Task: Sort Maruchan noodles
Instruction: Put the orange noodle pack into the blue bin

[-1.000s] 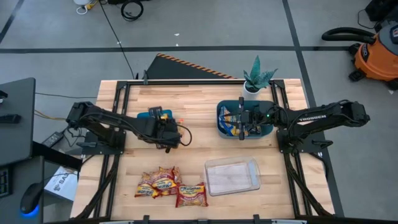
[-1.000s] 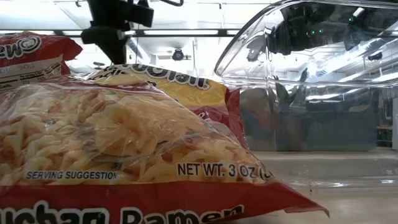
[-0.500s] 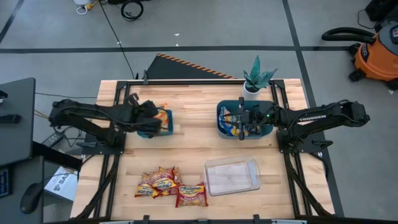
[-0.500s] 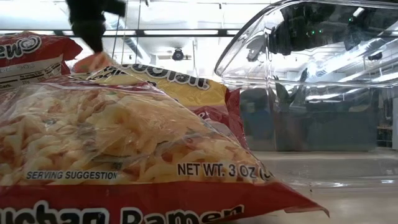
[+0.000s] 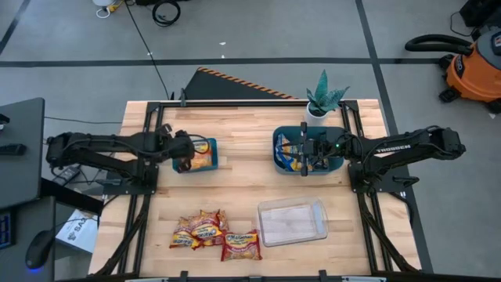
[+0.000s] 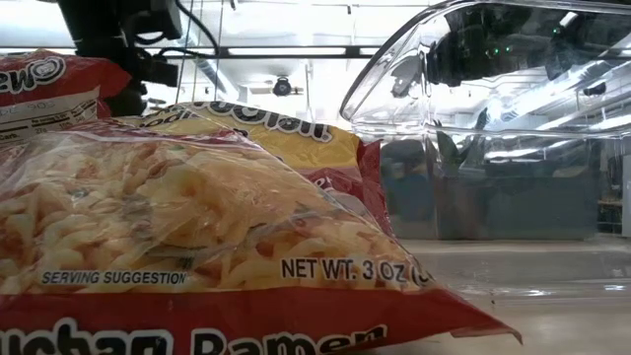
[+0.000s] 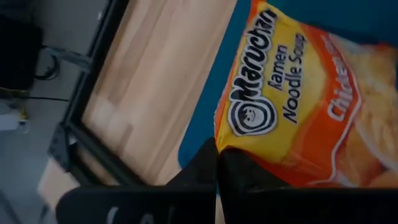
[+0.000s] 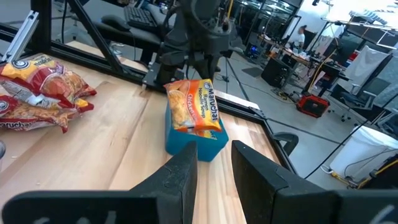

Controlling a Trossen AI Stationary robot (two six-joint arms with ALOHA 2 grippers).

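Note:
An orange Maruchan noodle packet [image 5: 203,155] sits in the left teal bin [image 5: 193,166], and my left gripper [image 7: 217,163] is shut on it from the bin's left side. Three red-and-yellow packets [image 5: 211,233] lie in a heap near the table's front edge, and they fill the low view [image 6: 197,227]. The right teal bin [image 5: 279,149] holds blue-and-yellow packets [image 5: 290,159]. My right gripper [image 8: 214,165] hovers open over that bin, with nothing between its fingers. My left gripper pinches the orange packet's edge [image 7: 219,144] between its two shut fingers, at the end beside the round logo. The fingers slant down at it from the table's left side. The packet stands tilted [image 8: 194,104], with its lower end in the left teal bin [image 8: 186,142].
A clear plastic container [image 5: 292,221] lies right of the red packets and looms at the low view's right [image 6: 493,118]. A potted plant [image 5: 323,98] stands behind the right bin. Bare wood lies between the two bins.
My left gripper has drawn back from the table's middle toward its left edge and sunk a little, staying shut. The orange packet has come with it and now sits tilted in the left teal bin.

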